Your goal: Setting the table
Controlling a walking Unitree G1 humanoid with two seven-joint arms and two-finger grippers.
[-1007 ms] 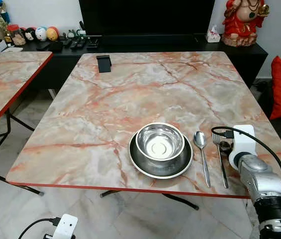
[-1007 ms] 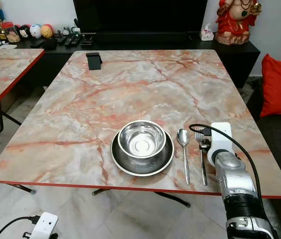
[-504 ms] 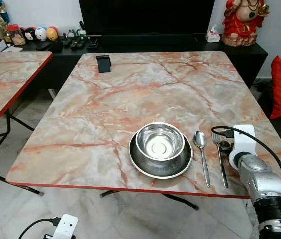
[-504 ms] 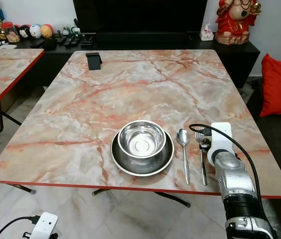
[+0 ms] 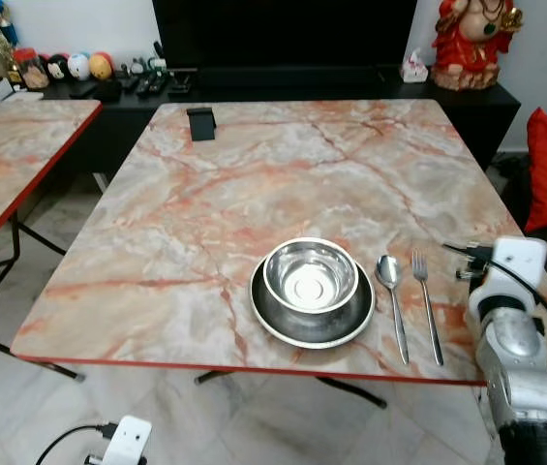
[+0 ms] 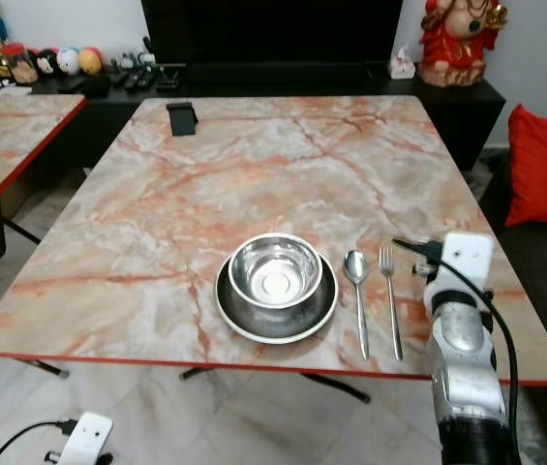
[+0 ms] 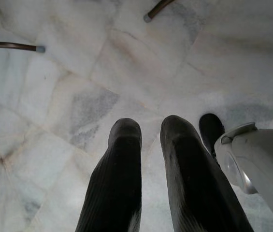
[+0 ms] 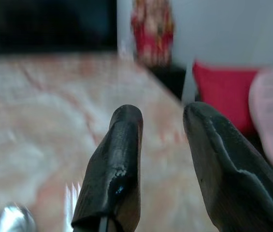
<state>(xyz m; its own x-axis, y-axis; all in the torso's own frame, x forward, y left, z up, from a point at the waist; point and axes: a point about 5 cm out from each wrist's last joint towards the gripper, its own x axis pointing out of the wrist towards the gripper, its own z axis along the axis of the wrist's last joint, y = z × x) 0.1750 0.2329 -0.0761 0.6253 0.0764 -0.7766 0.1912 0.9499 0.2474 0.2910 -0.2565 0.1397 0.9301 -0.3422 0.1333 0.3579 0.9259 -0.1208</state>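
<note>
Table (image 5: pixel 254 184): one spoon (image 5: pixel 390 281), one fork (image 5: pixel 426 302).

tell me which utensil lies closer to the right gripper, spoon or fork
The fork: it lies on the spoon's outer side, nearer the right gripper.

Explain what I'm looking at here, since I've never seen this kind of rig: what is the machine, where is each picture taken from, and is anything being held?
This is a walking humanoid robot with two silver arms, each ending in two long black fingers. Two pictures come from cameras in its head, looking down at a marble-patterned table with a red edge. The other two come from cameras on its wrists, looking along the fingers.

On the table lies a place setting: a shiny steel bowl sitting in a round steel plate, then a steel spoon and a steel fork side by side to its right. A small black stand sits at the far side.

The right gripper is over the table beside the fork, open and empty. The left gripper hangs over the tiled floor, holding nothing.
</note>
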